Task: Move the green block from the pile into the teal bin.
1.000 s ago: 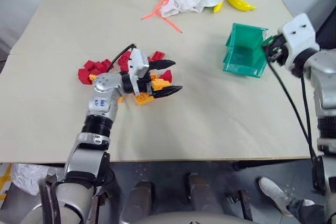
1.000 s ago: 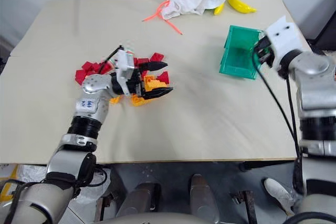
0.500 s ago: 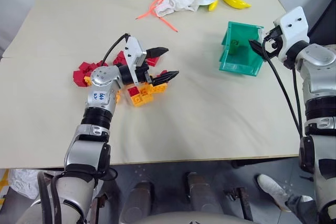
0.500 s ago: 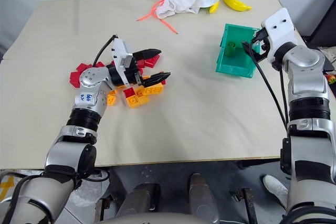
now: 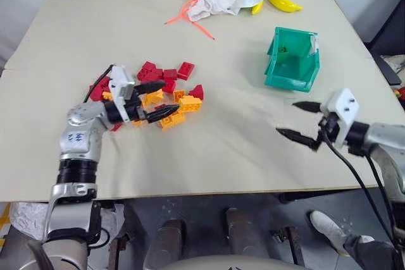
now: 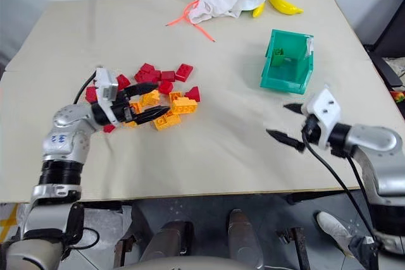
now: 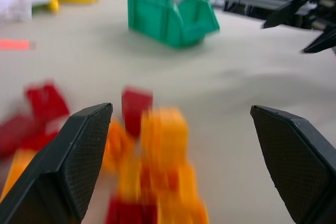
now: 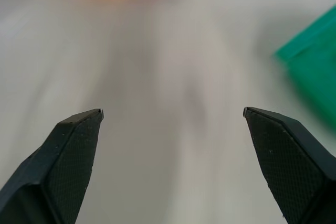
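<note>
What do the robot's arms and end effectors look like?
Both arms are silver-grey metal with black ribbed joint bands. The left forearm carries a small blue marking. Each wrist has a white boxy housing and a thin black cable looping off it. The left end effector and right end effector each have two black, pointed fingers with textured inner pads.

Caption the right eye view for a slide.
Green block sits in teal bin; both pincers open, left over pile.
</note>
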{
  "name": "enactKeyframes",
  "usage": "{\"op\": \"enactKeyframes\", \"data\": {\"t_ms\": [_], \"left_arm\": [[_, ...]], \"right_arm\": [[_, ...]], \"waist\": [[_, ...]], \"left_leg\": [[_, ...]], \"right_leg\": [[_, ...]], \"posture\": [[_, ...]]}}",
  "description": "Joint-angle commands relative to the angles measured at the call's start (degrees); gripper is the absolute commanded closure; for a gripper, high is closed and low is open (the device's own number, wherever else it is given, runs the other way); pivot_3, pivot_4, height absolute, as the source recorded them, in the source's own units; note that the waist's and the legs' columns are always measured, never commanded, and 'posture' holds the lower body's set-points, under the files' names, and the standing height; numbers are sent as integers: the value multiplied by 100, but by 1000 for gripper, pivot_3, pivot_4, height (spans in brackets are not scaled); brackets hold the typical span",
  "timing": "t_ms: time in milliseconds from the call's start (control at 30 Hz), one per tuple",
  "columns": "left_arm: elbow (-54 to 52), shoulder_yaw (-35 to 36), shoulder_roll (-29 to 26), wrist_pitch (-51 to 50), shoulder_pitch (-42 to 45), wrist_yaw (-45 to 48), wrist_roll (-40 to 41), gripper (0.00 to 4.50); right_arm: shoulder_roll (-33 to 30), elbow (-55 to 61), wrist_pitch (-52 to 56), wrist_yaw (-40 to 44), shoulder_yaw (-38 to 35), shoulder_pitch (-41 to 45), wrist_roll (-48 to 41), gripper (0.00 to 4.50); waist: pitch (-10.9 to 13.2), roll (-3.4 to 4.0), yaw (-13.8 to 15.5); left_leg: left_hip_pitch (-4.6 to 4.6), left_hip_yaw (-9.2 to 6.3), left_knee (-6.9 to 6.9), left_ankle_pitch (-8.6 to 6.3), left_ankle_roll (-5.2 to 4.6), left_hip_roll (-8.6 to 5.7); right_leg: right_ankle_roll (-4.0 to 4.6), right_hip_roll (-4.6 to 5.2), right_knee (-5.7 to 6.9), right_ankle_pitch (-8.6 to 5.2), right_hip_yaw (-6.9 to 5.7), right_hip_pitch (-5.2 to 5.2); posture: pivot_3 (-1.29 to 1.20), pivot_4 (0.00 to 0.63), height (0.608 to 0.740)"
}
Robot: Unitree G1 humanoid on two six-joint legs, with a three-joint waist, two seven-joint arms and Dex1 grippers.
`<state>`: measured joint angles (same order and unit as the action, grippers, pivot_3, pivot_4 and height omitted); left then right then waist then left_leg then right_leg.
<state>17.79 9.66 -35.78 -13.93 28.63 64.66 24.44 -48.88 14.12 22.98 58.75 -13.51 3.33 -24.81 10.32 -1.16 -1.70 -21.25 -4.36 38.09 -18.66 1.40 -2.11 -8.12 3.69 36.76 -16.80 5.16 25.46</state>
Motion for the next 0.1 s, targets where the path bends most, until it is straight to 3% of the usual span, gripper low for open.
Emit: {"op": "enactKeyframes", "data": {"t_ms": [33, 100], "left_arm": [[-235, 380, -272, 75, -188, 97, 191, 0], [-250, 398, -243, 142, -217, 73, 195, 0]], "right_arm": [[-74, 25, -249, 92, -363, -25, -118, 22], [-22, -176, -380, 82, -419, 17, -106, 22]], "waist": [[0, 0, 2], [0, 0, 22]], "left_leg": [[2, 6, 3, -13, -22, 0], [7, 10, 13, -10, -30, -12]], "right_leg": [[1, -1, 2, 0, 3, 0], [-1, 17, 4, 7, 0, -8]], "posture": [[0, 150, 740], [0, 150, 740]]}}
